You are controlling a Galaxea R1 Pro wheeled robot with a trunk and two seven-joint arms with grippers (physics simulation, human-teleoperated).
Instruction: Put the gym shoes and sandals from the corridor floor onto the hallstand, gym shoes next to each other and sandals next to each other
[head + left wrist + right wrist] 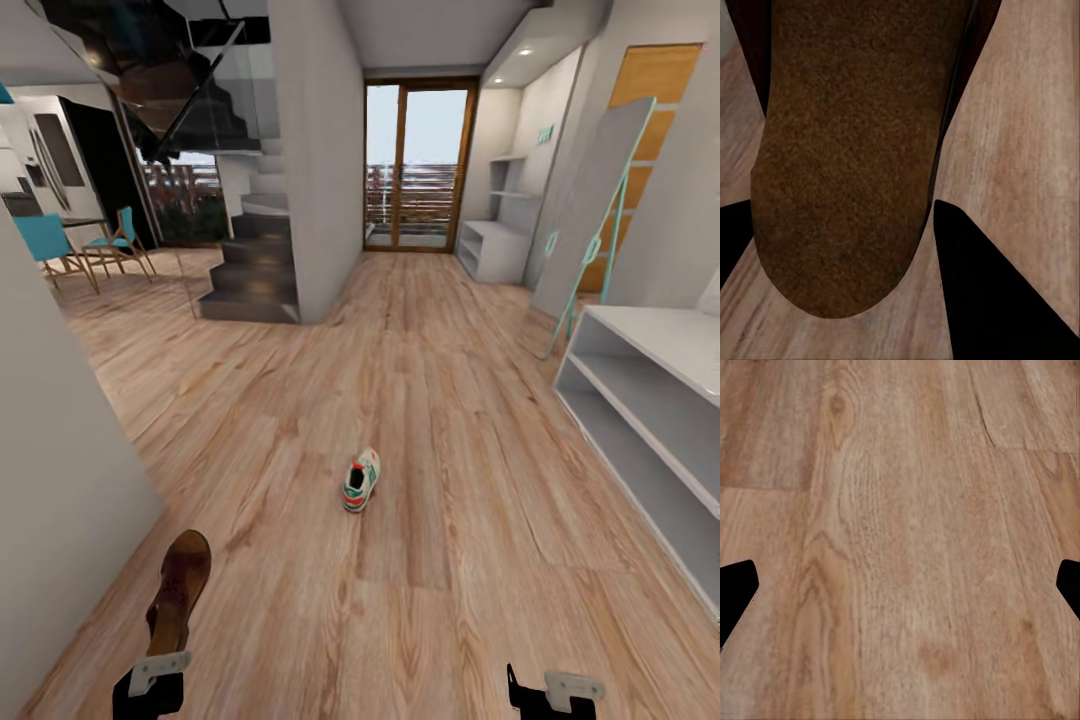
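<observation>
One brown sandal (178, 590) hangs over the corridor floor (450, 420) at the lower left of the head view, with my left gripper (158, 683) shut on its heel end. In the left wrist view the sandal's rough brown sole (847, 165) sits between the dark fingers (997, 300). A white gym shoe (361, 480) with green stripes lies alone on the planks ahead of me, at the middle. The pale hallstand (660, 345) with two open shelf slots stands on the right. My right gripper (556, 695) is open over bare floor (900, 547), its fingertips far apart.
A grey wall (60, 470) stands close on my left. A grey board and teal ladder (595, 215) lean just beyond the hallstand. Dark stairs (255, 275) rise at the middle left, and a second low pale unit (495, 248) stands by the far glass door (418, 165).
</observation>
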